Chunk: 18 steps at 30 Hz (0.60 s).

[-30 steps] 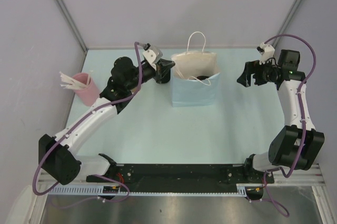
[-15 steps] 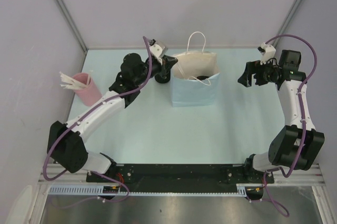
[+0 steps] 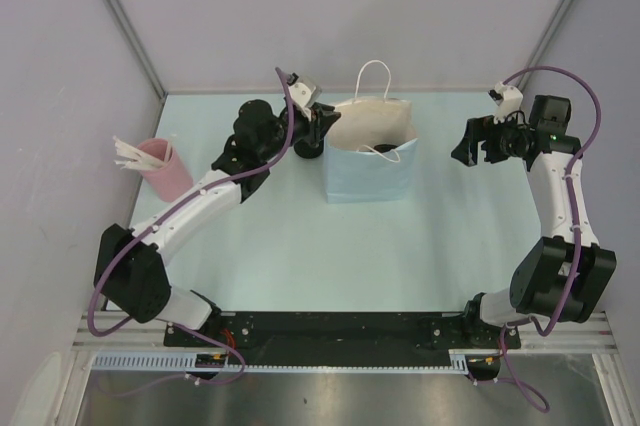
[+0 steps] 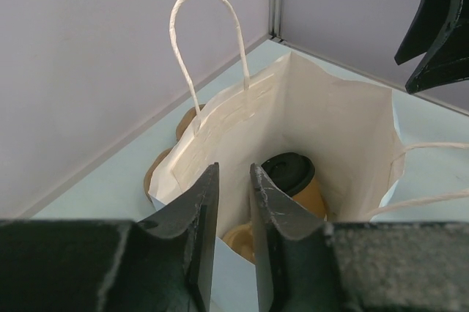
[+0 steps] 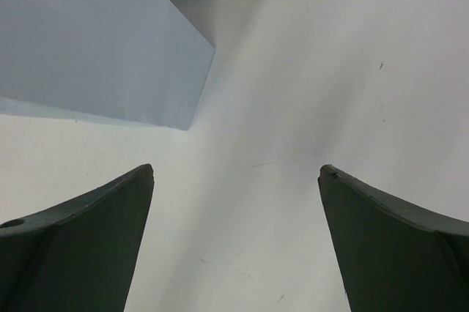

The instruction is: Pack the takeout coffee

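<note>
- Left gripper (image 4: 233, 173) is being held at the left rim of the paper bag (image 4: 344, 118). Its fingers (image 4: 198, 213) are only slightly parted, and the rim is sitting beyond that narrow gap and isn't looking pinched.
- Takeout coffee (image 4: 314, 198) isn't being gripped by anything. It's sitting upright inside the bag, black lid (image 4: 287, 168) on top, just right of and below those fingers.
- Right gripper (image 3: 466, 142) is being kept spread wide, well apart on the bag's right side.
- Left arm is being judged the nearer one by far. With the cup's long axis vertical, any further reach is probably being forced straight down through the bag mouth.
</note>
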Tool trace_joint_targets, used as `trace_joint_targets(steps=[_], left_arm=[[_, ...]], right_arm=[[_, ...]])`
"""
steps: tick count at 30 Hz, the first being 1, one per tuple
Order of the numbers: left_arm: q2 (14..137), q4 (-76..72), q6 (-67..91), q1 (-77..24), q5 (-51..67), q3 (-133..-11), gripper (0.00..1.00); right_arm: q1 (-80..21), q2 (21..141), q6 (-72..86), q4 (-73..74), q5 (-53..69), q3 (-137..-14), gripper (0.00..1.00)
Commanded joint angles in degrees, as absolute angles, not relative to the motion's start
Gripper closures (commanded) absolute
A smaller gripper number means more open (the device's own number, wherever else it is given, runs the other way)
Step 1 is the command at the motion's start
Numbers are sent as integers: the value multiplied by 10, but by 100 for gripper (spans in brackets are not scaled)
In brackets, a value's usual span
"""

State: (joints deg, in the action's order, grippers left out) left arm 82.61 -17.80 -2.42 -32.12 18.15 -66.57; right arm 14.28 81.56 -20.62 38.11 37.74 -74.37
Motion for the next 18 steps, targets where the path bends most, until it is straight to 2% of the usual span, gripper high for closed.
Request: trace_joint_targets(steps=[1,3,7,10,12,13,16,18], left_arm=[[813,-185,-20,-324,188,-695,70],[809,-169,-21,-324,192,-703,67],[790,-122,-35,-323,193,-722,54],[765,-89,-54,-323,188,-729,35],[752,-66,-68,-318,187,-728,28],[744,-56,-70,-315,185,-728,21],[714,-37,-70,-292,193,-721,8],[694,-30,-64,-264,199,-713,4]], right_arm=[[145,819,-212,380,389,-744,0],[145,821,-212,380,391,-744,0],[144,823,-212,381,394,-744,0],[140,823,-212,381,396,-744,0],[137,822,-212,381,396,-744,0],[135,821,-212,381,398,-744,0],[131,818,-211,381,399,-744,0],[129,817,-209,381,399,-744,0]])
